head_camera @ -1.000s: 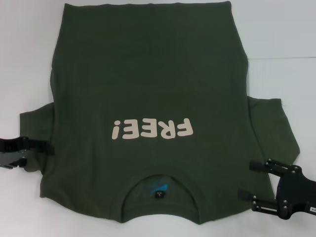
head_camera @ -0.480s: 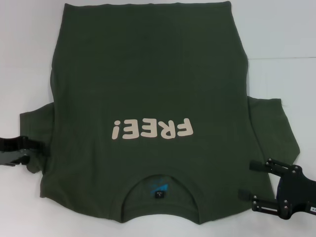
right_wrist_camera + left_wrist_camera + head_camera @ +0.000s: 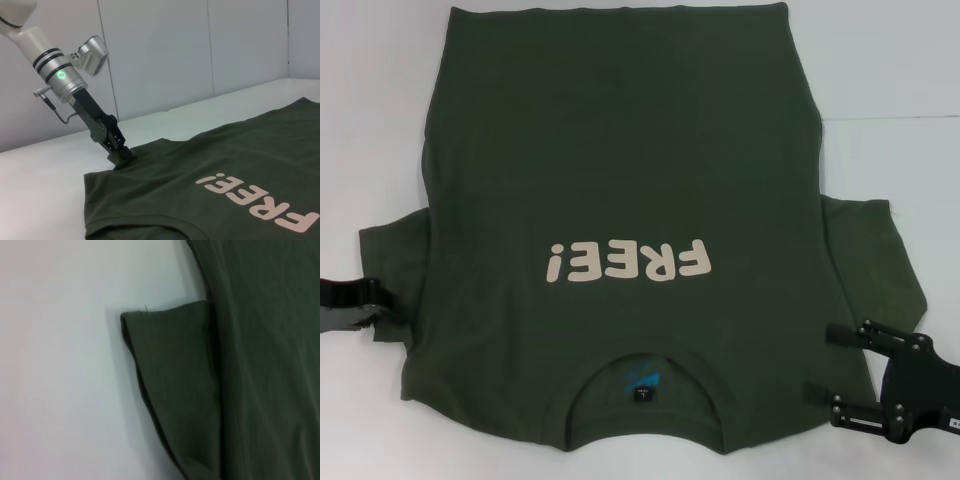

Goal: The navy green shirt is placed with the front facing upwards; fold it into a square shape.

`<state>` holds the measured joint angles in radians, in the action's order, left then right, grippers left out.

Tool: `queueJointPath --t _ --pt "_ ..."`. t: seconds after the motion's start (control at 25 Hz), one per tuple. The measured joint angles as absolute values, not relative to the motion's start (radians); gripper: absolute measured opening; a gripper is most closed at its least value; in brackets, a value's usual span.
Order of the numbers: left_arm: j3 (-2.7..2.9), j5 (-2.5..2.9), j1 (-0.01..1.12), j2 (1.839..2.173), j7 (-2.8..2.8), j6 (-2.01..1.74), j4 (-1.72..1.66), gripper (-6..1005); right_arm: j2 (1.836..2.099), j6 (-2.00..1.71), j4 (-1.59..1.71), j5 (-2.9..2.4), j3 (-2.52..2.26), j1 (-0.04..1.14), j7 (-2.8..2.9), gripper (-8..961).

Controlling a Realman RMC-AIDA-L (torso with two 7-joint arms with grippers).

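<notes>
Two tools flank the shirt (image 3: 620, 180): left (image 3: 382, 303) pinching sleeve edge, right (image 3: 817, 362) open.

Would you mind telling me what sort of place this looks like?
Probably a robot test cell rather than a home: a bare white table, plain white panelled walls, and only the navy green shirt laid out.

You read "FREE!" in cream block letters on the navy green shirt (image 3: 620, 180) chest | blue neck label (image 3: 642, 382) at collar: print unreadable
</notes>
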<state>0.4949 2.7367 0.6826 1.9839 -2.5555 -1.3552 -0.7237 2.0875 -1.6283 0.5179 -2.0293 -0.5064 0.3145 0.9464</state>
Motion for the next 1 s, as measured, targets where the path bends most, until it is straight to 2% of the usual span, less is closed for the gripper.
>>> queueJointPath --t 0.24,0.64,1.0 --pt "0.499 2.735 0.685 1.986 -2.554 -1.352 -0.729 122 2.087 -1.629 0.520 -2.029 -0.506 0.314 0.946 829" --pt "0.515 2.737 0.695 1.979 -2.553 -1.371 -0.747 33 2.088 -1.629 0.522 -2.029 -0.492 0.318 0.946 829" --pt "0.513 2.739 0.681 1.961 -2.555 -1.419 -0.853 33 2.088 -1.632 0.519 -2.027 -0.458 0.328 0.946 829"
